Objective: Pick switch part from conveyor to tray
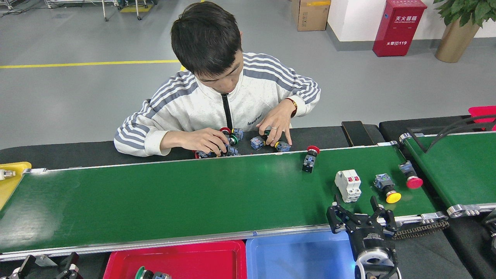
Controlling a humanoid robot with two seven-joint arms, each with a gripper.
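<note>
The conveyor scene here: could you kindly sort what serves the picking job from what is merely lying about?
For the job:
conveyor
white breaker
yellow button switch
red tray
blue tray
right pincer, open

Lying about:
cardboard box
red cabinet
potted plant

Bright, even overhead light filled the view; the belt (174, 193) showed soft glare patches, shadows were faint, and focus was sharp throughout.

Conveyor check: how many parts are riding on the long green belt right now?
4. A red-capped switch near the far rail, a white breaker just beyond the right gripper, a yellow-capped button beside it, and a red mushroom button at the belt's right end.
</note>
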